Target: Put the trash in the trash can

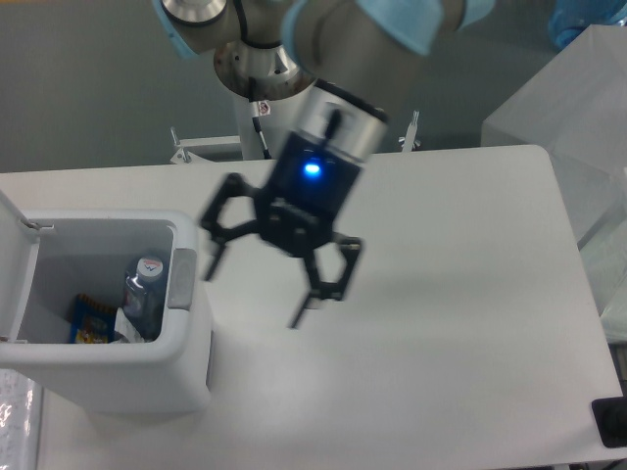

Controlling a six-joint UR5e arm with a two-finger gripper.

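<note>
Nothing legible from where I stand. The gripper (253, 299) is blurred, so any lettering on its black body is smeared out; only a blue light glows above the spread jaws. Off to the side of the jaws, inside the trash can (118, 367), a blue and yellow wrapper (90, 323) carries print too small to read, and the bottle (144, 294) cap bears a mark I cannot decipher.
</note>
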